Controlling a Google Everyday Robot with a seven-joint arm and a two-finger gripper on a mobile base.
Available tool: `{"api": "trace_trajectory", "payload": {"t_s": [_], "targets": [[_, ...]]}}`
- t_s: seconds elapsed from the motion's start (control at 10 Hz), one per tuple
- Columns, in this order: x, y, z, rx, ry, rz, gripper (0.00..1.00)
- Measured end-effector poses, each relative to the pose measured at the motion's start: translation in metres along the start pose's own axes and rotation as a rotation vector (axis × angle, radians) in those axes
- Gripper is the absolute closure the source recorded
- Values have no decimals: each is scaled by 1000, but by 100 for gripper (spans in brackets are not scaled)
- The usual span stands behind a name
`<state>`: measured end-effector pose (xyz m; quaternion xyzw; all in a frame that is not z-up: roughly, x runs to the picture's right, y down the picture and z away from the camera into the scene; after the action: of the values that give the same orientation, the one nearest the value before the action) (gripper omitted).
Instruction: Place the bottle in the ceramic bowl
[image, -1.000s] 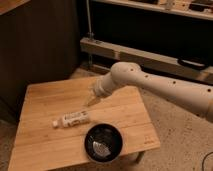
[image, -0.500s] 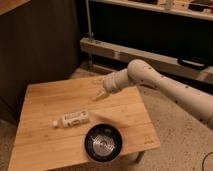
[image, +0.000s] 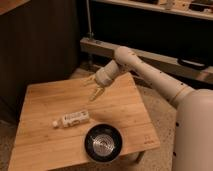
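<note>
The gripper (image: 95, 88) hovers empty, jaws spread, at one o'clock from the bottle (image: 71, 119), which lies flat on the table (image: 40, 100) at the bowl's (image: 103, 142) ten o'clock. An off-centre pinch could roll it away.

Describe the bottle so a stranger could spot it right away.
On the light wooden table, below the arm's open gripper, find the round glossy black bowl at the front edge. Beside it lies a small white plastic bottle on its side, the only white thing there.
</note>
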<state>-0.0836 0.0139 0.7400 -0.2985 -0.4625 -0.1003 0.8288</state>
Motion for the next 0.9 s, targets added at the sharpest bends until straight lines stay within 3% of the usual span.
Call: {"api": "trace_trajectory", "payload": {"t_s": [0.2, 0.3, 0.4, 0.6, 0.9], "targets": [[-1, 10, 5, -5, 67, -34, 35], [-4, 19, 9, -8, 140, -61, 35], [-4, 24, 11, -7, 182, -76, 35], [-6, 30, 18, -10, 228, -98, 35], [2, 30, 30, -11, 232, -95, 35]]}}
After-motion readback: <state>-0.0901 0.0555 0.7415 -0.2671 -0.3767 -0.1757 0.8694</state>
